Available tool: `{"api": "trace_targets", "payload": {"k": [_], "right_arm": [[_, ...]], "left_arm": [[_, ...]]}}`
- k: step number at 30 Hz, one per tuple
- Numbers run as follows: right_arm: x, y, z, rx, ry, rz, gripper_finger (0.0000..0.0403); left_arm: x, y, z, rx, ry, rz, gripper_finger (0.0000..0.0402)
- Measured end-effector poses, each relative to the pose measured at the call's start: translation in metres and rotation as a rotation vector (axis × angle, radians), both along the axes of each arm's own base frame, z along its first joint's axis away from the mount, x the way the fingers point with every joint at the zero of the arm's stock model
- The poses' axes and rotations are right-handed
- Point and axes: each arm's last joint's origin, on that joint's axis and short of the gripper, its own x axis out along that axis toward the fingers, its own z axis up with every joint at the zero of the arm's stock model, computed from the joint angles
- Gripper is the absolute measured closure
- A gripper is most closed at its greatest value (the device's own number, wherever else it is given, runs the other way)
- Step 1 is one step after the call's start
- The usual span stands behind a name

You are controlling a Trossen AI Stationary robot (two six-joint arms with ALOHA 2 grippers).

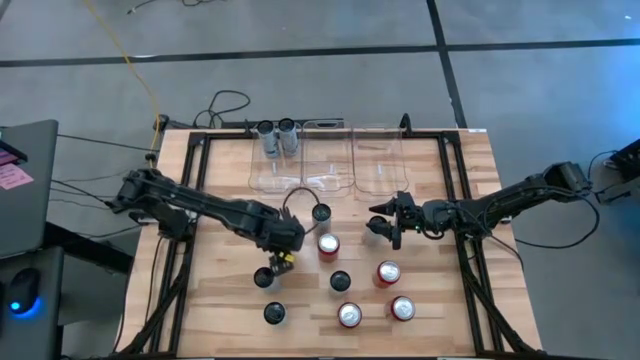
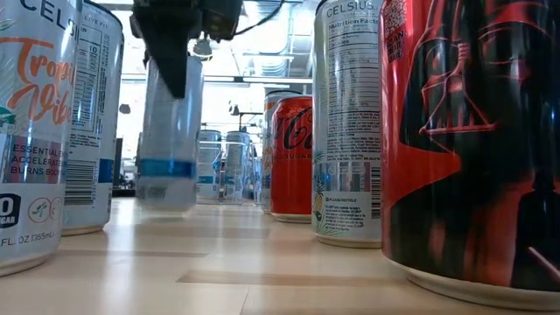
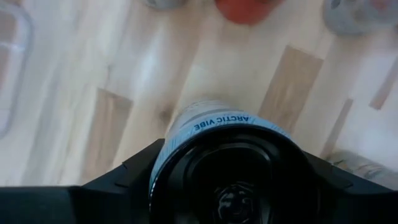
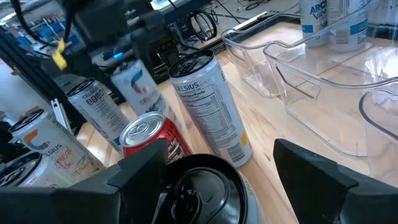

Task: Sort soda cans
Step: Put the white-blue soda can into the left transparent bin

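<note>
My left gripper (image 1: pixel 272 270) is over the table's middle, shut on a silver can (image 2: pixel 166 131) with a dark top (image 3: pixel 236 180). My right gripper (image 1: pixel 385 224) is open right of centre. Its fingers stand on either side of a dark-topped silver can (image 4: pixel 205 186). Upright on the table are red cans (image 1: pixel 328 245) (image 1: pixel 388 272) (image 1: pixel 402 308) (image 1: pixel 349 315) and dark-topped silver cans (image 1: pixel 321 213) (image 1: pixel 340 281) (image 1: pixel 274 313). Two silver cans (image 1: pixel 277 135) stand in the leftmost clear bin (image 1: pixel 262 180). My left gripper pinches the silver can between its two fingers (image 3: pixel 124 183), just below the top rim (image 3: pixel 205 121). The fingers come from above, pointing down. The can hangs upright below them, a little clear of the table (image 2: pixel 166 206). My right gripper: I cannot tell whether either finger touches the can between them.
Three clear plastic bins (image 1: pixel 325 160) (image 1: pixel 375 160) sit side by side at the table's far edge. A black metal frame (image 1: pixel 455 200) borders the wooden top. Cables trail off the far left corner. Standing cans crowd the space between the two grippers.
</note>
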Motion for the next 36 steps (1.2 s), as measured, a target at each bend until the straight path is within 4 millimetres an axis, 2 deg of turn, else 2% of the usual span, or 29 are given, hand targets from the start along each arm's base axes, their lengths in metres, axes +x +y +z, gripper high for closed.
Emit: {"api": "trace_targets", "payload": {"k": [6, 12, 20, 24, 29, 36], "right_arm": [[0.0, 0.0, 0.0, 0.0, 0.0, 0.0, 0.009], [0.0, 0.0, 0.0, 0.0, 0.0, 0.0, 0.009], [0.0, 0.0, 0.0, 0.0, 0.0, 0.0, 0.009], [0.0, 0.0, 0.0, 0.0, 0.0, 0.0, 0.009], [0.0, 0.0, 0.0, 0.0, 0.003, 0.0, 0.009], [0.0, 0.0, 0.0, -0.002, 0.004, -0.001, 0.009]], "left_arm": [[-0.02, 0.017, 0.028, -0.017, -0.061, 0.077, 0.015], [-0.045, 0.039, 0.072, -0.018, -0.105, 0.169, 0.015], [-0.066, 0.081, 0.129, 0.088, -0.168, 0.254, 0.015], [-0.073, 0.106, 0.138, 0.123, -0.167, 0.299, 0.015], [-0.081, 0.137, 0.137, 0.168, -0.131, 0.347, 0.015], [-0.089, 0.179, 0.141, 0.237, -0.183, 0.399, 0.015]]}}
